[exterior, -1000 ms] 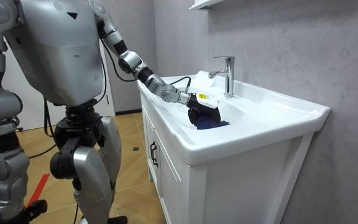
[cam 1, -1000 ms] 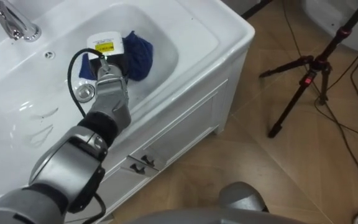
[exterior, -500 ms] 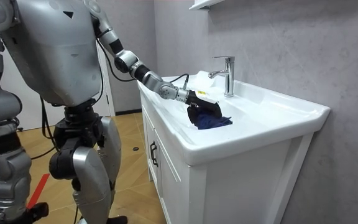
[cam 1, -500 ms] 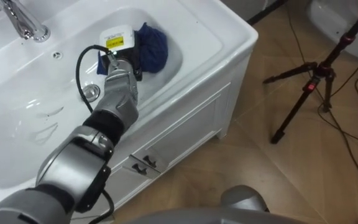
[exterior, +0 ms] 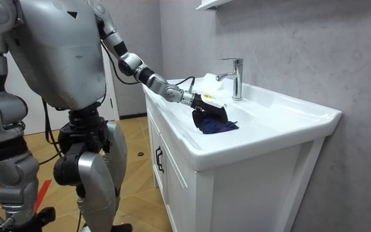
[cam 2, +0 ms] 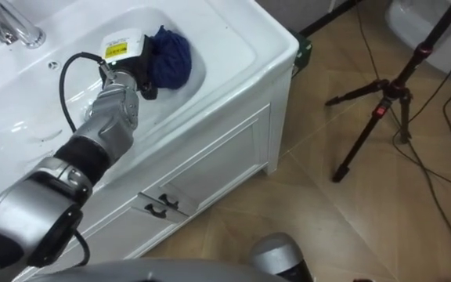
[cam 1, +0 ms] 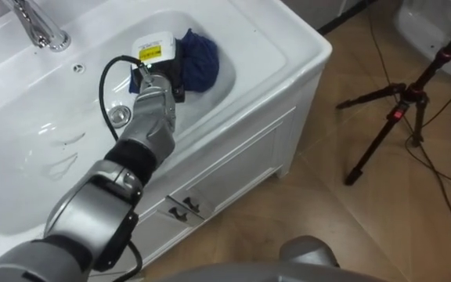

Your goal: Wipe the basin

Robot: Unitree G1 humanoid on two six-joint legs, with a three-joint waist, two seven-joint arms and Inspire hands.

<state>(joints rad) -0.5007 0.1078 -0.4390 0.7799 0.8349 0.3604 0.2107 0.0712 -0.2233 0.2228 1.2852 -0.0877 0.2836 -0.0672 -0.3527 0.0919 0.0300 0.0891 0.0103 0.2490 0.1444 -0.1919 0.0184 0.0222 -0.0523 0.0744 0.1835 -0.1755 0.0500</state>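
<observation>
A white basin sits in a white vanity that I stand in front of. My left arm reaches into the bowl. My left hand rests at the bowl's right end, past the drain, shut on a bunched blue cloth that lies against the bowl's wall. The room view shows the same hand pressing the cloth down inside the basin, in front of the faucet. My right hand hangs low at my side at the room view's lower left.
A chrome faucet stands at the back of the basin. Below the rim are cabinet doors with dark handles. A black tripod and cables stand on the wooden floor to my right.
The eye view has shifted a little. My left hand has slid the cloth slightly further from the drain along the bowl's right end.
</observation>
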